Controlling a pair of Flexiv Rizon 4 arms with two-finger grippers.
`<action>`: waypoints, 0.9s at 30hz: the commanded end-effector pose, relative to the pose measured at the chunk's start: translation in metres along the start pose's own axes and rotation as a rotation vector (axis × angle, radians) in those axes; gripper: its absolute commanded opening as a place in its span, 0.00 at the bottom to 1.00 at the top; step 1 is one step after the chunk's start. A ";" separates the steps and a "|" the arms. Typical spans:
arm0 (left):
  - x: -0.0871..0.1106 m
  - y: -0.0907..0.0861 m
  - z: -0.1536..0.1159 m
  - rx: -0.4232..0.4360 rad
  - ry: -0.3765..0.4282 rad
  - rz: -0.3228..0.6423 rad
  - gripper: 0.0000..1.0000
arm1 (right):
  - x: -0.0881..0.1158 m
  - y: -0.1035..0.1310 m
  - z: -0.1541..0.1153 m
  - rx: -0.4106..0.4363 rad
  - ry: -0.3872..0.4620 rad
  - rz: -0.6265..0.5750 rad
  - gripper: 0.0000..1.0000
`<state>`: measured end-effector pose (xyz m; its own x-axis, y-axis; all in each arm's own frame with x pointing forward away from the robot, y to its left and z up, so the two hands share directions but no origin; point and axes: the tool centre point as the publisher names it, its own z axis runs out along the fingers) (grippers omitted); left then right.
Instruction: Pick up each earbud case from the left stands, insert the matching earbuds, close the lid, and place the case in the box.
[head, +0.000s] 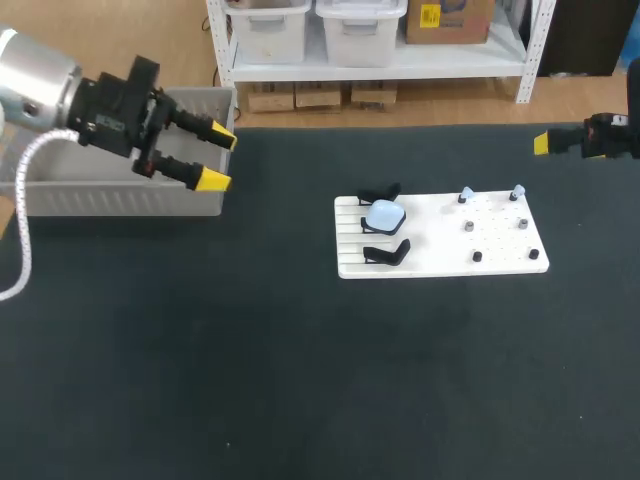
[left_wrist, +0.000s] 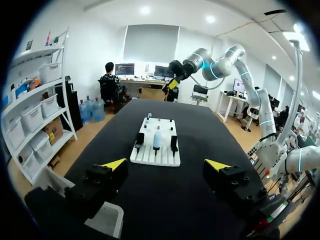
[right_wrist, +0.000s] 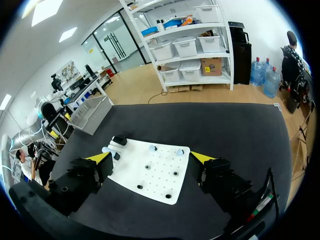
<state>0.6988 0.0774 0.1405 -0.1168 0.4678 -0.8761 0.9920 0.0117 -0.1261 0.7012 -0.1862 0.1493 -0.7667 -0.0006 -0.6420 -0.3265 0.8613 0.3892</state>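
A white board (head: 430, 240) lies right of the table's middle. On its left side stand three holders: the middle one carries a pale blue earbud case (head: 385, 214), while the black stands (head: 385, 252) either side of it hold nothing. Two pale blue earbuds (head: 466, 193) sit on the far pegs. My left gripper (head: 218, 160) hangs open above the grey box (head: 120, 190), far left of the board. At the far right edge my right gripper (head: 560, 142) is open, as its wrist view shows (right_wrist: 150, 157). The left wrist view looks along the board (left_wrist: 150, 157) to the case (left_wrist: 157, 139).
Several dark pegs (head: 468, 225) stand bare on the board's right half. The grey box sits at the table's back left edge, also seen in the right wrist view (right_wrist: 90, 115). Black tabletop (head: 300, 380) stretches in front of the board.
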 end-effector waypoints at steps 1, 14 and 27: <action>0.004 0.001 0.019 -0.009 0.002 -0.002 1.00 | 0.000 0.000 0.000 0.001 0.000 0.000 1.00; -0.001 0.008 0.074 0.032 0.002 0.061 1.00 | 0.000 0.000 0.000 0.001 0.000 0.000 1.00; 0.002 0.014 0.117 0.044 -0.059 0.046 1.00 | 0.000 0.000 0.000 0.001 0.000 0.000 1.00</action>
<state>0.7040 -0.0175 0.0917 -0.0753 0.4312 -0.8991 0.9932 -0.0478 -0.1061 0.7012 -0.1862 0.1493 -0.7667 -0.0005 -0.6420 -0.3265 0.8614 0.3892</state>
